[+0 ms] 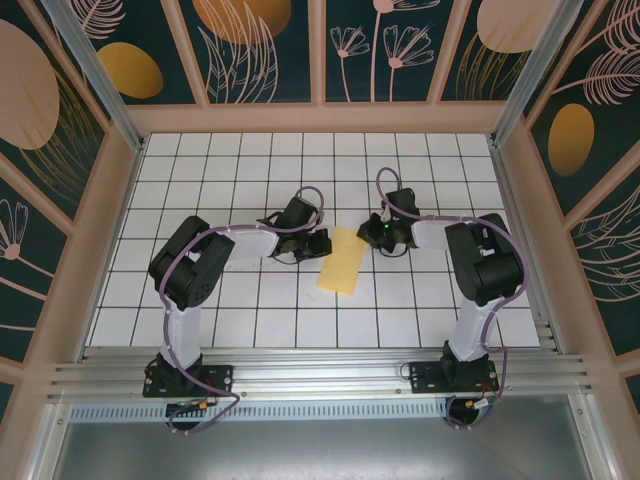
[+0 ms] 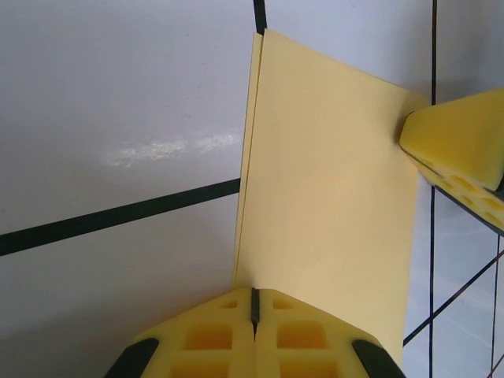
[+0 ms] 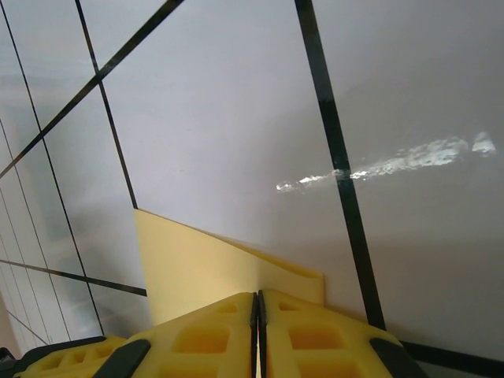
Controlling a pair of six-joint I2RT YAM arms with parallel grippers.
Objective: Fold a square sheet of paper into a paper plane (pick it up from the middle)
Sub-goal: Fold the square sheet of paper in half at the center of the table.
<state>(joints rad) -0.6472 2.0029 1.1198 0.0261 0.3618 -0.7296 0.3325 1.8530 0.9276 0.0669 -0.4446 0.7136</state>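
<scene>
— Thin yellow folded paper sheet (image 1: 340, 262): where?
— Flat on white gridded table (image 1: 250, 320); long axis near-to-far; left hand (image 2: 253, 303) clenched at its left edge, right hand (image 3: 257, 307) slightly open at far right corner; equally close.

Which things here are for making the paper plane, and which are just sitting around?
For the job:
- yellow sheet of paper, folded over
- left end effector, shut on its edge
- right end effector, slightly open at its other side

Just there:
- white grid table
- patterned walls
- metal rail at the front
</scene>
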